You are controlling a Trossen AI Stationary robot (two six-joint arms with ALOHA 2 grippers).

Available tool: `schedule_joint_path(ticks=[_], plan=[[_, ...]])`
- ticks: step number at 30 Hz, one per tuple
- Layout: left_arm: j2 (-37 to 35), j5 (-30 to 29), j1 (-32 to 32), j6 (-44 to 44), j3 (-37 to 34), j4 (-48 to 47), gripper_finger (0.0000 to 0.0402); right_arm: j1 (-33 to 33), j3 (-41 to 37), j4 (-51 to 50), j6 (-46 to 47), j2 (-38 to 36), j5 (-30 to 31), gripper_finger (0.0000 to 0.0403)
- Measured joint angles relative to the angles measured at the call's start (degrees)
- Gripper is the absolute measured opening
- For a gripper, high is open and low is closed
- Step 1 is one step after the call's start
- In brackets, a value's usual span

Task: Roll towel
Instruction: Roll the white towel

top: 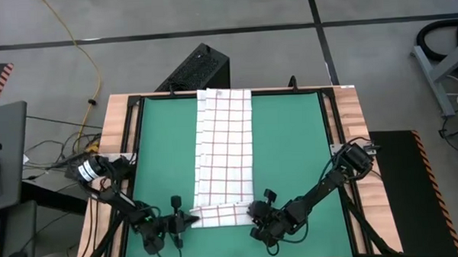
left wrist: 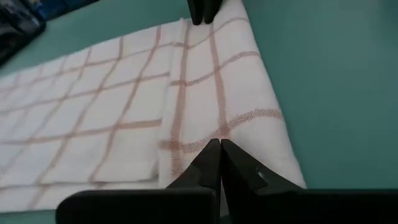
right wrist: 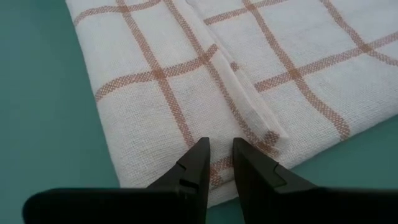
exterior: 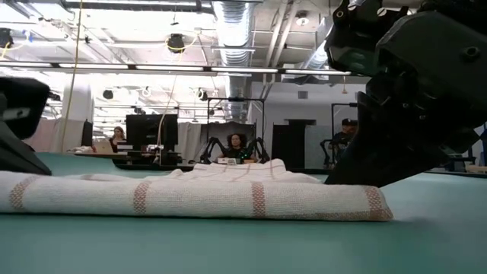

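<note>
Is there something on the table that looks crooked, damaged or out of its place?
Nothing stands out. The towel lies flat and straight along the middle of the green mat, and only its near end is folded over into a neat first turn. The left end effector and the right end effector sit at that fold's two ends.

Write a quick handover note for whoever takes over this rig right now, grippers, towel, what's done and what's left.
Left gripper: shut, tips on the near left corner of the towel's folded end; whether it pinches cloth can't be told.
Right gripper: slightly parted, at the near right corner of that end.
Towel: lies lengthwise down the middle of the green mat, far end at the table's back edge.
Done: the near end is turned over once into a flat fold.
Left: roll the rest of the length toward the far end.
</note>
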Motion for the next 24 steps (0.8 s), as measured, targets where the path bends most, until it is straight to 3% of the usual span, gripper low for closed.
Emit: schedule_joint_path(ticks=[4,9,15,19,24], plan=[[0.78,2.18,0.90,-4.43,0.00,-1.59,0.0000,0.40,0.47,0.05,-5.37,-0.22,0.71,0.0092],[0.80,3.80,1.11,-4.76,-0.02,-2.30,0.0000,2.02,3.39,-0.89,-17.95,-0.55,4.02,0.0092],[0.82,3.98,1.22,-4.99,-0.02,-2.43,0.0000,3.06,6.64,1.22,-31.74,-0.76,3.65,0.0101],[0.84,4.05,1.22,-5.06,-0.04,-2.48,0.0000,3.01,7.56,1.93,-35.50,-0.76,1.27,0.0149],[0.87,4.29,1.22,-5.73,-0.07,-2.66,0.0000,2.67,7.56,0.05,-36.39,-0.76,1.26,0.0254]])
